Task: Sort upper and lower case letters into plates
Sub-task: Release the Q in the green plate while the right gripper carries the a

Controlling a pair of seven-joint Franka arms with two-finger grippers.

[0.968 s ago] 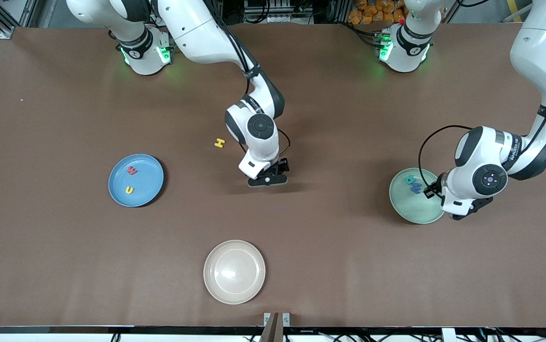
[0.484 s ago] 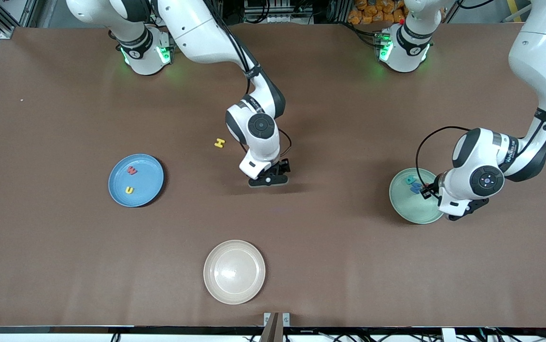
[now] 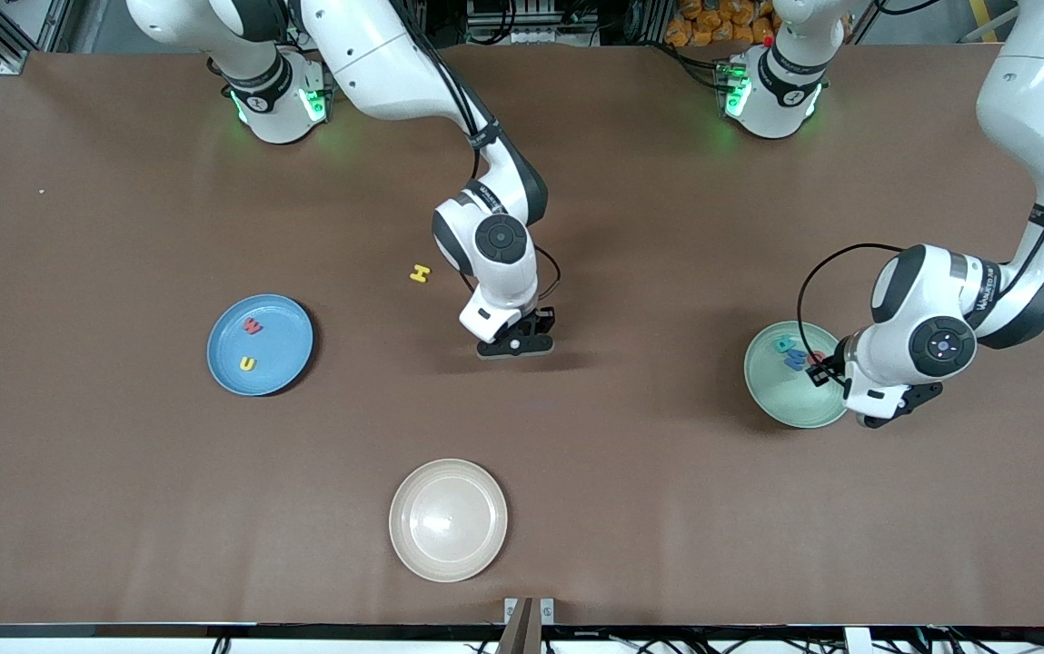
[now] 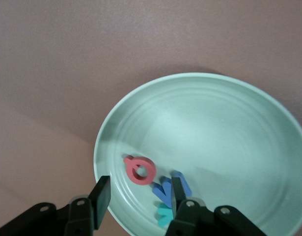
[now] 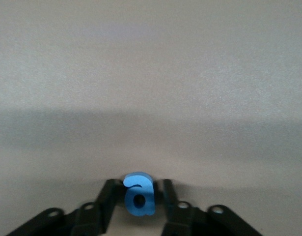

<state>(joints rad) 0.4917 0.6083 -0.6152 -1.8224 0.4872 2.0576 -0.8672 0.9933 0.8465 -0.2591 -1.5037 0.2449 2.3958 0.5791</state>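
Note:
My right gripper (image 3: 513, 348) is down at the middle of the table. In the right wrist view this gripper (image 5: 138, 187) is closing on a blue letter "a" (image 5: 139, 197) that rests on the table. My left gripper (image 3: 820, 371) hangs low over the mint green plate (image 3: 785, 395), and its jaws (image 4: 140, 186) are open and hold nothing. A red letter (image 4: 141, 170), a blue letter (image 4: 166, 189) and a teal letter (image 4: 164, 215) lie in that plate (image 4: 214, 128). The blue plate (image 3: 222, 363) holds a red W (image 3: 253, 325) and a yellow U (image 3: 248, 364). A yellow H (image 3: 420, 273) lies loose on the table.
A cream-beige plate (image 3: 448, 520) with nothing in it sits nearest the front camera. The blue plate lies toward the right arm's end of the table and the mint plate toward the left arm's end.
The left gripper has opened, and a red letter now shows in the mint plate beside it. The right gripper has closed in on the blue letter without moving away.

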